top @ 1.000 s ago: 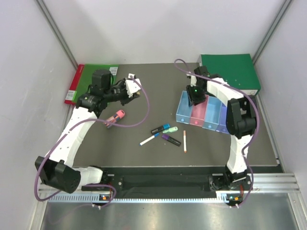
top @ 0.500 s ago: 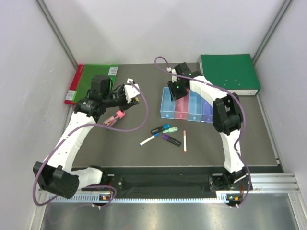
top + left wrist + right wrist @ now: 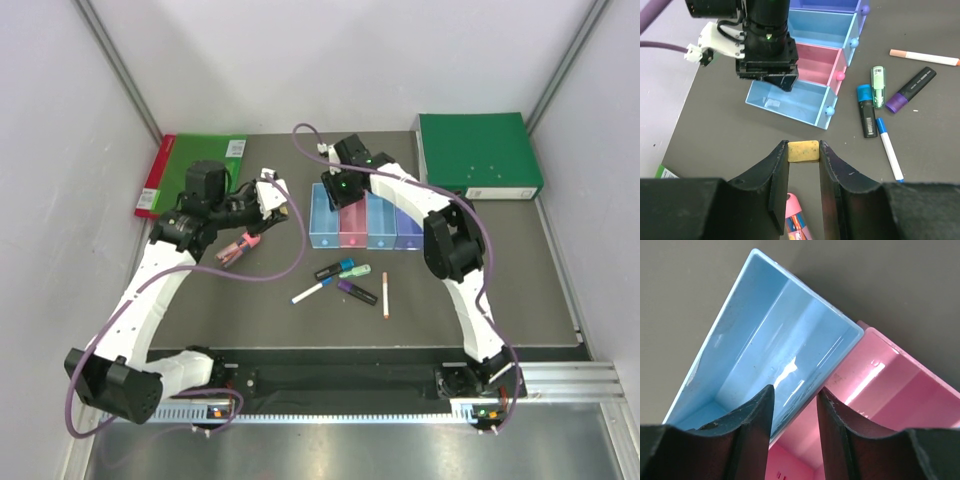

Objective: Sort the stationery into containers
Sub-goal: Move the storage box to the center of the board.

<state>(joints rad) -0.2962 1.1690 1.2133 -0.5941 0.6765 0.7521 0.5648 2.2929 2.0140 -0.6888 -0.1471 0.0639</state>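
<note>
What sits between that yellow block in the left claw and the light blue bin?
Only bare table lies between the yellow block in the left gripper and the light blue bin. The right gripper straddles that bin's shared wall, crowding its far end.

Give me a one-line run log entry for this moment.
left gripper: shut on yellow eraser | right gripper: straddling bin row at light blue/pink wall | pens: unsorted

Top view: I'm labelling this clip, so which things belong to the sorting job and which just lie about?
Job: bins; pens; yellow eraser in left gripper; pink piece; right gripper on the bin wall.
Lying about: folder; binder.
</note>
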